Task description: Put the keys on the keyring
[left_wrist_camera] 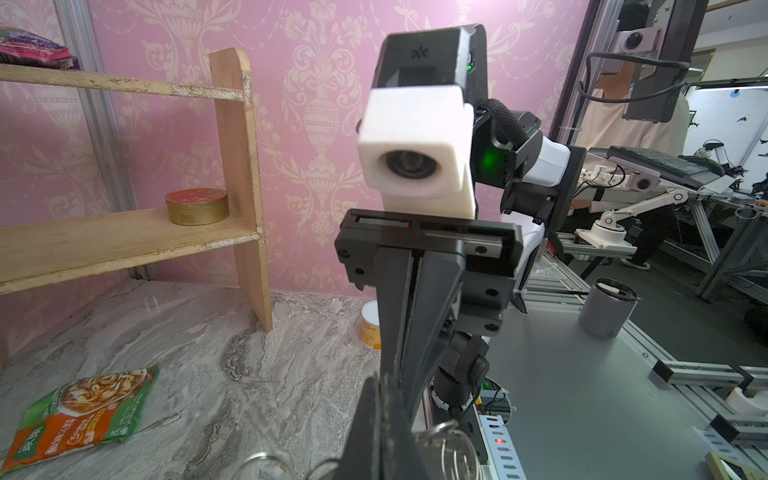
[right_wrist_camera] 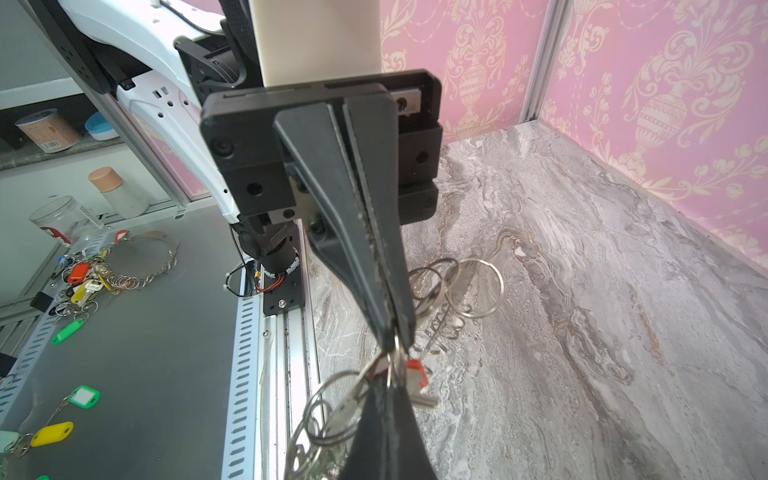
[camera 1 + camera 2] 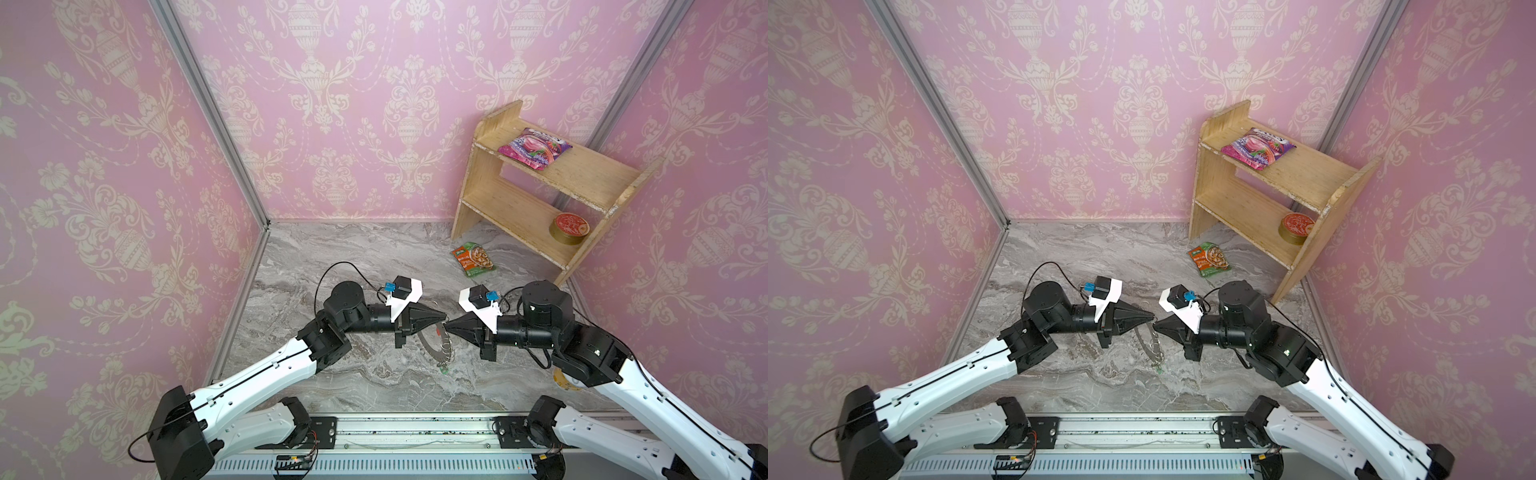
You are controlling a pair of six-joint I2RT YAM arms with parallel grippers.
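Both grippers meet tip to tip above the marble floor in both top views. My left gripper (image 3: 443, 319) is shut on a wire loop of the keyring (image 3: 430, 347), a flat grey ring that hangs on edge below the tips. Directly opposite it, my right gripper (image 2: 388, 386) is shut on the thin ring of a silvery key (image 2: 345, 415) with a red tag (image 2: 417, 376). In the right wrist view the left gripper's tip (image 2: 392, 337) almost touches mine. More wire loops (image 1: 451, 451) dangle beside the left jaws. A green tag (image 3: 444, 371) shows at the keyring's low end.
A wooden shelf (image 3: 540, 199) stands at the back right with a pink packet (image 3: 534, 147) and a round tin (image 3: 568, 230). An orange-green food packet (image 3: 473, 259) lies before it. A yellow-white cup (image 1: 370, 328) sits by the right arm. Pink walls close three sides.
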